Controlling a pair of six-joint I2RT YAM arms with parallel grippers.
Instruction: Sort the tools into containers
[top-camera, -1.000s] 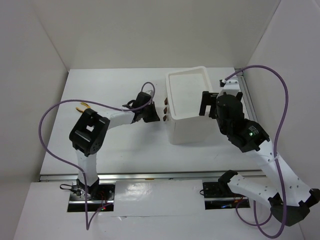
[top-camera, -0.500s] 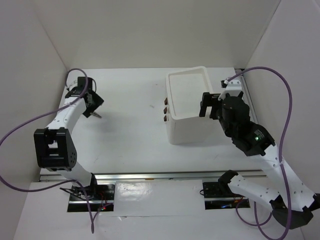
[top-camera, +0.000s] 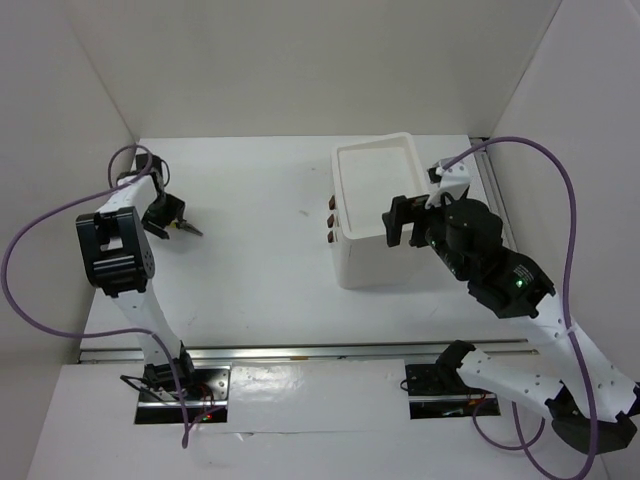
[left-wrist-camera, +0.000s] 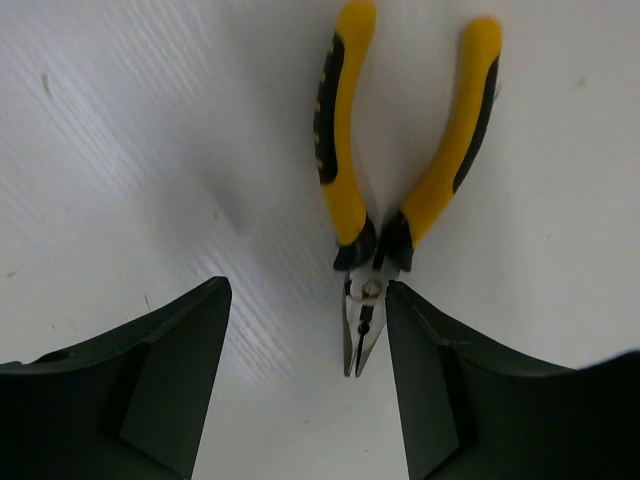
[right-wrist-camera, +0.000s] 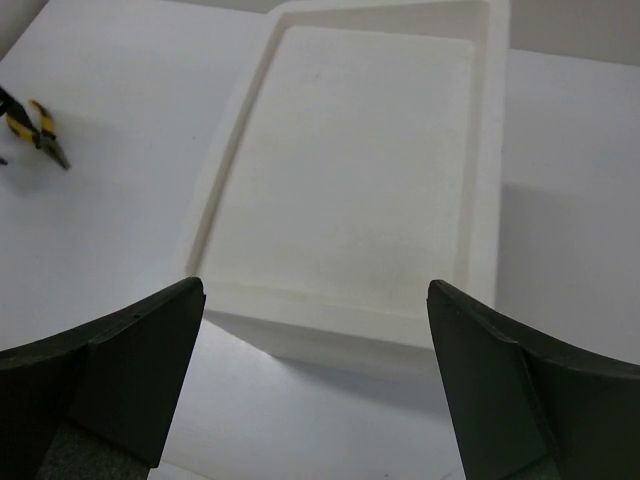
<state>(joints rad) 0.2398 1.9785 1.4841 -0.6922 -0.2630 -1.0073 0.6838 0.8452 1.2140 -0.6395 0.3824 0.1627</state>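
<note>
Pliers (left-wrist-camera: 358, 240) flat on surface (left-wrist-camera: 150, 150), nose just inside wide-open left tool (left-wrist-camera: 307, 290), off-centre; risk on closing: nose-only pinch, slip.

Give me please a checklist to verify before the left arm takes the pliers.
1. Left gripper open: ok.
2. Pliers between its jaws: ok, though the nose is close to one side.
3. Pliers flat on the table, nothing touching them: ok.
4. Top tray has free room: ok.
5. Way to the tray clear: probably not ok, the right gripper hangs open above it.
</note>
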